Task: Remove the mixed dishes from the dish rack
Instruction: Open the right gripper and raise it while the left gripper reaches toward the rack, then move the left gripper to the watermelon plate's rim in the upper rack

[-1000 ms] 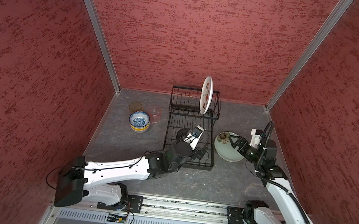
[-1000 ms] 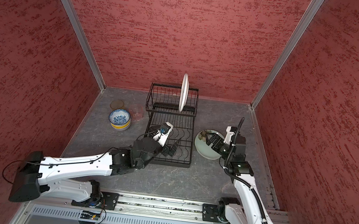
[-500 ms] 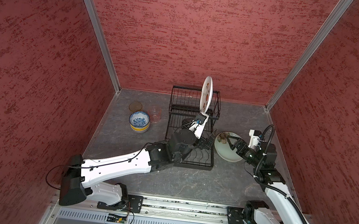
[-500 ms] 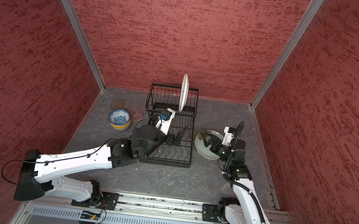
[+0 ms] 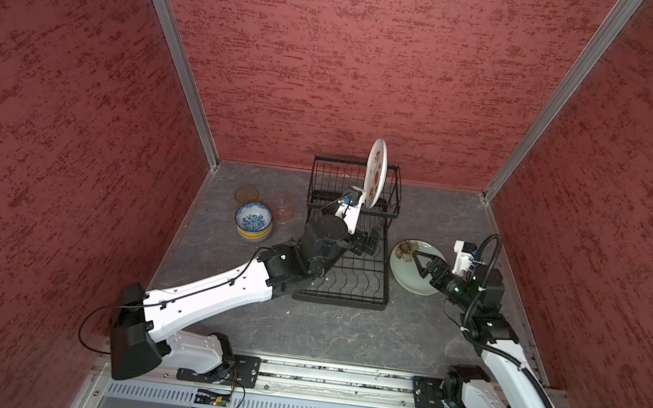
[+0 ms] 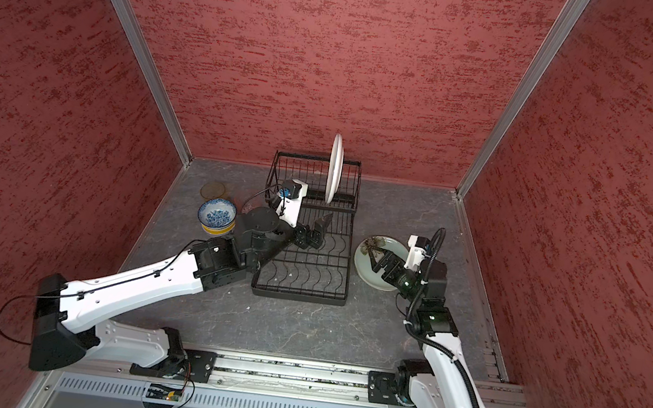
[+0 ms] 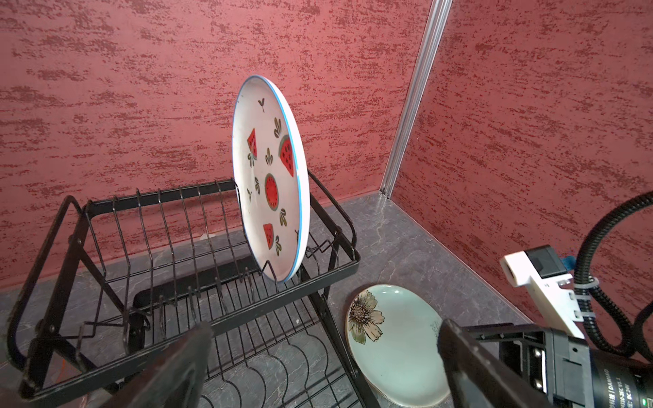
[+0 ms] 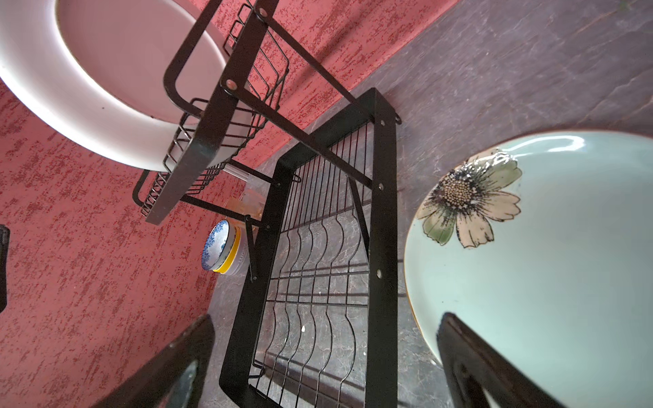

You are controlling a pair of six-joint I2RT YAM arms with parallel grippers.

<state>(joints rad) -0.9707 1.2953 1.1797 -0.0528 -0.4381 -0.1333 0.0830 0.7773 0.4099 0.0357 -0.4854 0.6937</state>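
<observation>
The black wire dish rack stands mid-table. One white plate with red watermelon slices stands upright in its raised back tier; the right wrist view shows the plate's plain back. My left gripper hovers open above the bare front tier, below and short of that plate. My right gripper is open above a pale green flower plate lying flat right of the rack.
Left of the rack a blue-white bowl sits stacked in a yellow one. Behind it stand an amber glass and a pinkish glass. Red walls close in on three sides.
My left arm has reached farther over the front tier toward the back tier and the upright plate. The right arm has barely moved above the flower plate.
</observation>
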